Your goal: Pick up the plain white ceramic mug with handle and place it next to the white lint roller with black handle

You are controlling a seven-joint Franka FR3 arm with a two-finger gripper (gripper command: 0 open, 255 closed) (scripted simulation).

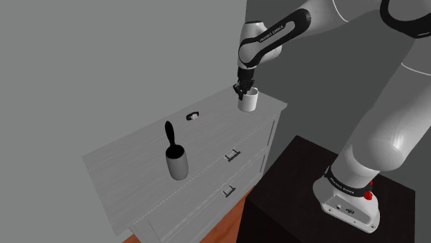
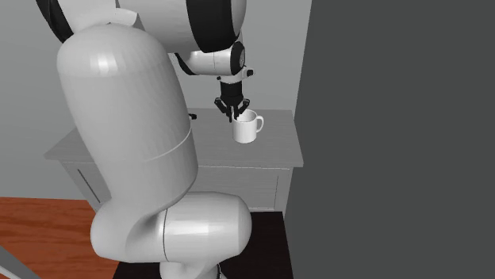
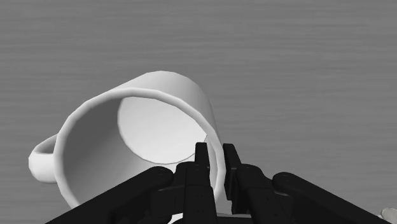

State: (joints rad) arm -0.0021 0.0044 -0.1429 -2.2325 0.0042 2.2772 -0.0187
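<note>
While the mug (image 3: 149,102) is standing on the dresser (image 1: 138,148) directly beneath the claw (image 3: 215,154), the claw is pinching its wall narrowly, one finger inside the rim and one outside, opposite the handle (image 3: 41,159). The lint roller (image 1: 177,162) is standing well away from the claw along the dresser top.

Grey walls (image 1: 103,55), pale dresser (image 1: 131,155), reddish wood floor (image 2: 40,230)

Mug (image 3: 159,121) rim partly behind hand (image 3: 215,150)

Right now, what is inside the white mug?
The white mug holds nothing loose: its bare inner wall and bottom show. One finger of the gripper reaches inside the rim, clasping the wall against the other. The inner wall under that finger is covered.
</note>
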